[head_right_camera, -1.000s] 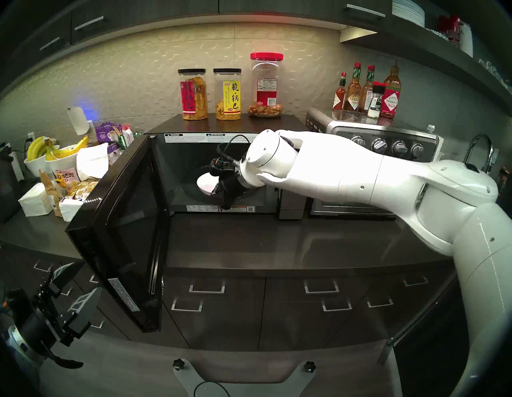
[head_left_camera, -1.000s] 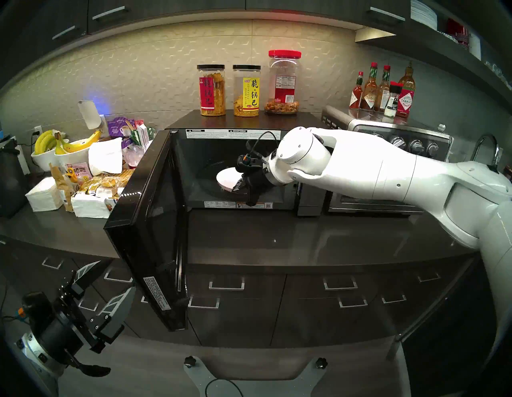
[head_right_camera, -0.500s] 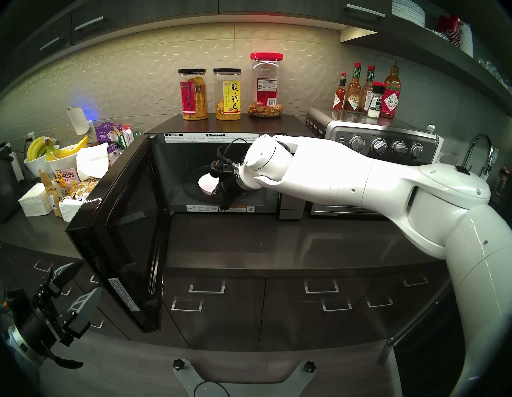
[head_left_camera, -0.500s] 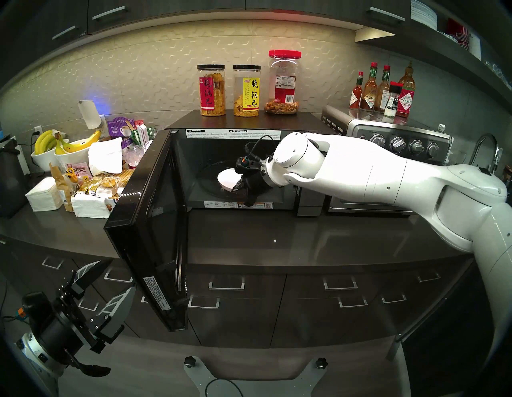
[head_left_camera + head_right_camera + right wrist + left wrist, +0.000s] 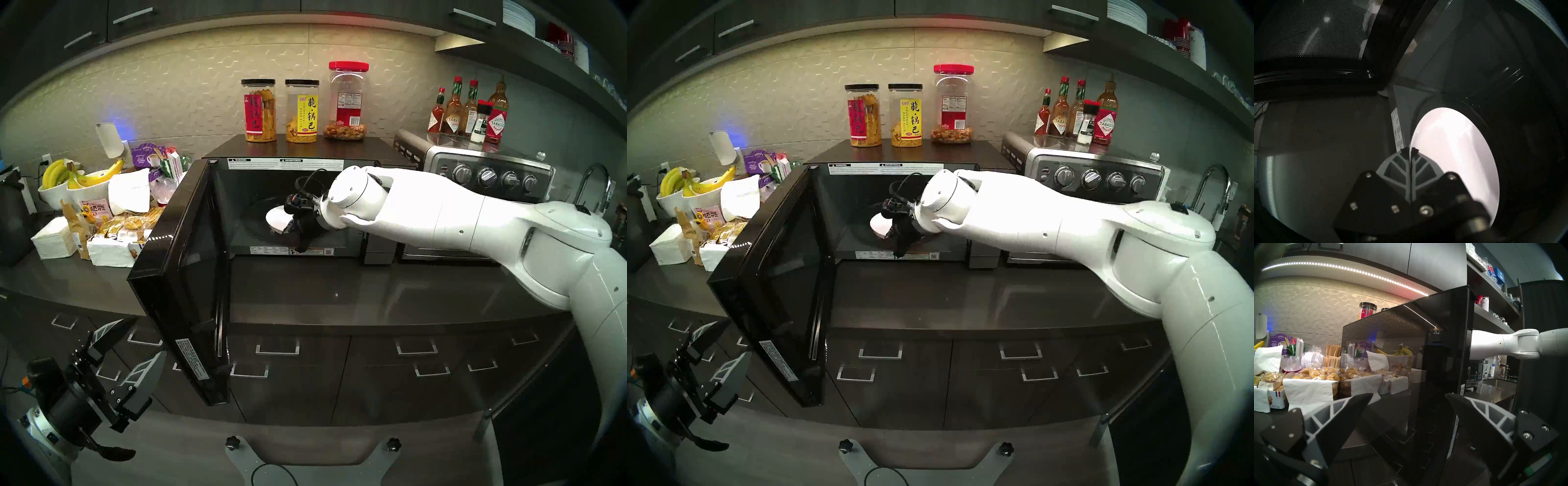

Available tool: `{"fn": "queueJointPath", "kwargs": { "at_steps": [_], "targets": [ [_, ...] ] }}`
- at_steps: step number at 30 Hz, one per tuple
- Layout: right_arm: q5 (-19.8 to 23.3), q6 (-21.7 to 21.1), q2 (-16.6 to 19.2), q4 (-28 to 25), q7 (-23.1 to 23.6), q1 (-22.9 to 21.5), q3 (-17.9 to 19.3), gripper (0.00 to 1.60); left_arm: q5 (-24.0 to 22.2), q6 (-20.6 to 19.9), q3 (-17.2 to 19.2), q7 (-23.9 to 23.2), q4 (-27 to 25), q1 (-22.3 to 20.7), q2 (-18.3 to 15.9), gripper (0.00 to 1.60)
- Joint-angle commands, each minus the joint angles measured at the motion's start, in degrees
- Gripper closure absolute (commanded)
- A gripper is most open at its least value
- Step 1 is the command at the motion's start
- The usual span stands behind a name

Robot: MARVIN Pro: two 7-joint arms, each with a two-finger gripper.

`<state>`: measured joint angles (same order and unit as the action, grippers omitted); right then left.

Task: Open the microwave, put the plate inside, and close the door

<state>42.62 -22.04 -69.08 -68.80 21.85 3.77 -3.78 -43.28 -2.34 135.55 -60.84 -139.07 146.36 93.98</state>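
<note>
The black microwave point(image 5: 298, 151) stands on the counter with its door point(image 5: 183, 271) swung wide out to the left. My right arm reaches into the cavity. Its gripper point(image 5: 292, 228) is shut on the near rim of the white plate point(image 5: 275, 219), which tilts just above the glass turntable point(image 5: 251, 224). In the right wrist view the closed fingertips point(image 5: 1405, 151) pinch the plate point(image 5: 1454, 152) at its edge. My left gripper point(image 5: 140, 337) hangs open and empty below counter height, just outside the door's point(image 5: 1407, 344) outer glass.
Three snack jars point(image 5: 302, 112) stand on the microwave's top. A steel toaster oven point(image 5: 488, 176) with sauce bottles point(image 5: 471, 108) on it sits to the right, then a faucet point(image 5: 593, 183). Banana bowls point(image 5: 78, 183) and snack packs point(image 5: 115, 230) crowd the counter on the left.
My right forearm and elbow have swung left and lower, and the wrist has shifted slightly left in the cavity. The plate has barely moved. The left arm and the door stay still.
</note>
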Motion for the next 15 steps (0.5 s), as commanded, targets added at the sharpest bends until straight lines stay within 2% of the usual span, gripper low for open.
{"fn": "queueJointPath", "kwargs": {
  "at_steps": [1,15],
  "targets": [
    [-0.4,0.8,-2.7,2.5,-0.4,-0.5,0.6,1.6,-0.1,0.0,-0.1,0.0,-0.9,-0.1,0.0,0.0],
    [-1.4,1.2,-5.7,6.6,-0.1,-0.1,0.8,1.6,-0.1,-0.1,-0.1,-0.1,-0.9,-0.2,0.1,0.0]
  ]
}}
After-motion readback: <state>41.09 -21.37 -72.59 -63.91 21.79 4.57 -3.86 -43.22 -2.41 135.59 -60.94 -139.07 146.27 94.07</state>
